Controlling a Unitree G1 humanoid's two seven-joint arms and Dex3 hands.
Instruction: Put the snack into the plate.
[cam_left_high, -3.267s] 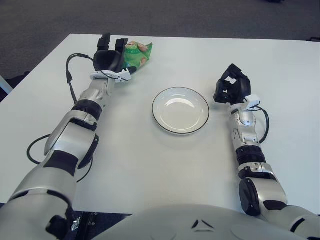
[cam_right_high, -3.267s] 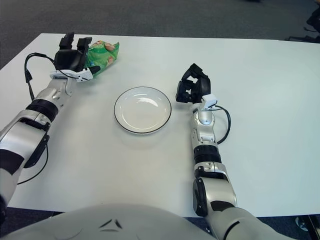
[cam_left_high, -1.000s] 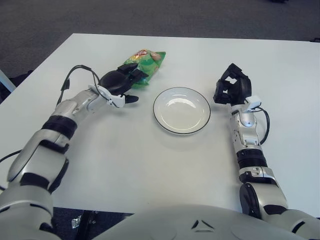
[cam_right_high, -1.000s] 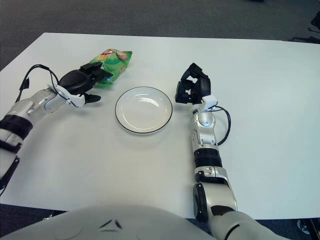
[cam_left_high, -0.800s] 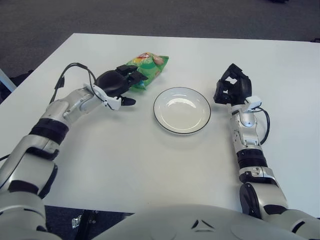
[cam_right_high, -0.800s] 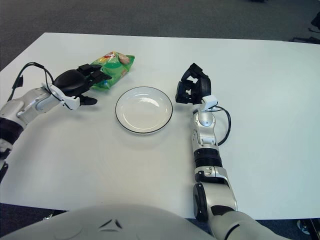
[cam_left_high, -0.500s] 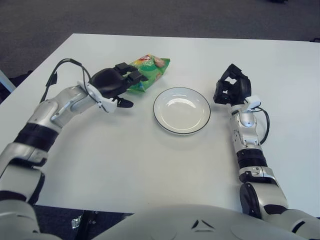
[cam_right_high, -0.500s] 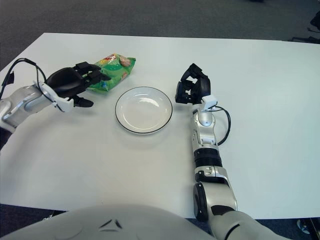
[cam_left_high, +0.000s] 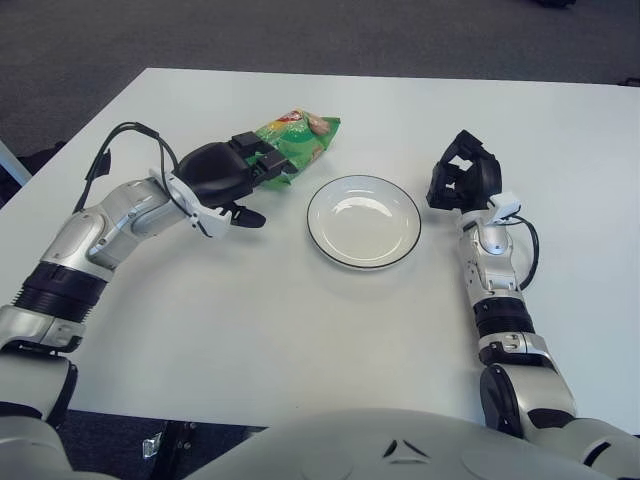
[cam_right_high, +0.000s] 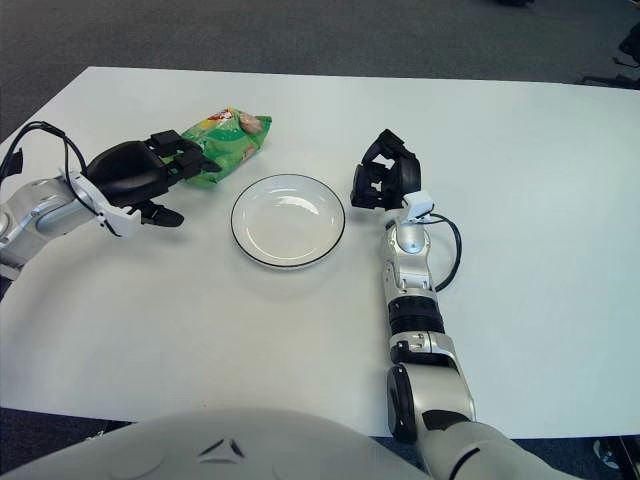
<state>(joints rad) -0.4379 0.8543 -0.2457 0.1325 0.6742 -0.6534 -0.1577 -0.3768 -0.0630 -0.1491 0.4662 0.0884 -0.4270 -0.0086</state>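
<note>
A green snack bag (cam_left_high: 302, 137) lies left of and just behind the white plate with a dark rim (cam_left_high: 362, 265), a short gap from it. My left hand (cam_left_high: 250, 170) is at the bag's near-left end, its black fingers (cam_left_high: 262, 150) curled over that end and its thumb low beside the table. The bag's far end points up and to the right. The plate holds nothing. My right hand (cam_left_high: 463, 180) shows to the right of the plate with its fingers curled and nothing in them.
The white table (cam_left_high: 300, 330) extends well past both arms, with dark carpet beyond its far edge. A black cable (cam_left_high: 118, 140) loops off my left wrist, and another (cam_left_high: 529, 250) runs beside my right forearm.
My left hand has moved the snack bag a short way over the table toward the plate, turning its forearm to point right. Over the last half second the bag has barely shifted. The right arm stayed still.
</note>
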